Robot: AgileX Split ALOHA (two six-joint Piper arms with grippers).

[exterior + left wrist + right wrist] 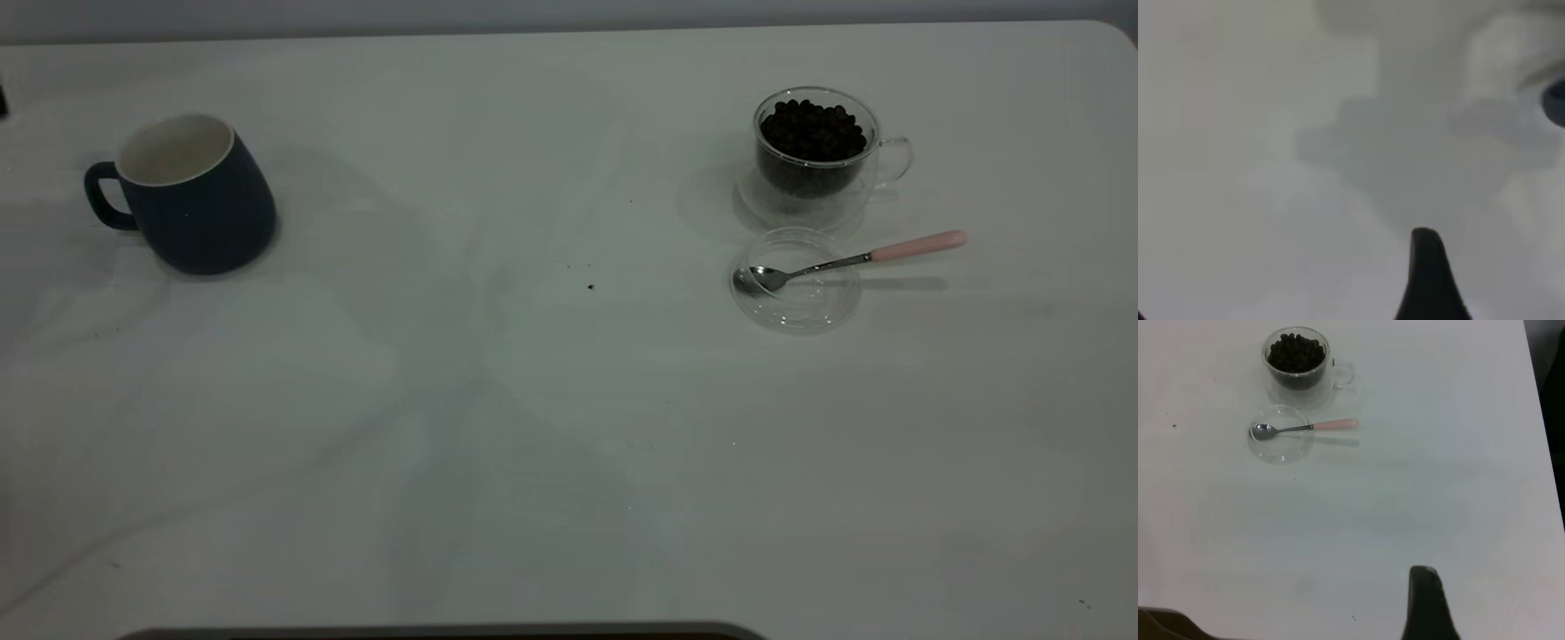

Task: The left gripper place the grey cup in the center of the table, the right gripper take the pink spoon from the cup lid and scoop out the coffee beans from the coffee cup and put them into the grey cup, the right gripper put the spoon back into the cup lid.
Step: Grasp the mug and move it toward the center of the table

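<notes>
Evidently unstarted: mug [197, 194] waits at ten o'clock, spoon [849, 262] propped in lid [796, 280] beside beans [813, 132] at two. Both hands are open.

Bare white table [533, 444], plain grey wall, lab-like test bench

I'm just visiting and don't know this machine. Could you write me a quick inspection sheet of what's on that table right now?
Surface: white table, a few dark specks near the middle.
Grey cup: upright at the exterior view's left, inside looks empty, handle pointing outward.
Coffee cup: clear glass, upright at the right, full of coffee beans.
Cup lid: lying flat just in front of the coffee cup.
Pink spoon: bowl resting in the lid, pink handle sticking out over the rim.
Clutter: nothing seen.
Grippers: left gripper and right gripper show only one fingertip each, both clear of every item.
Cables: nothing seen.
Surroundings: plain wall behind the table.
</notes>
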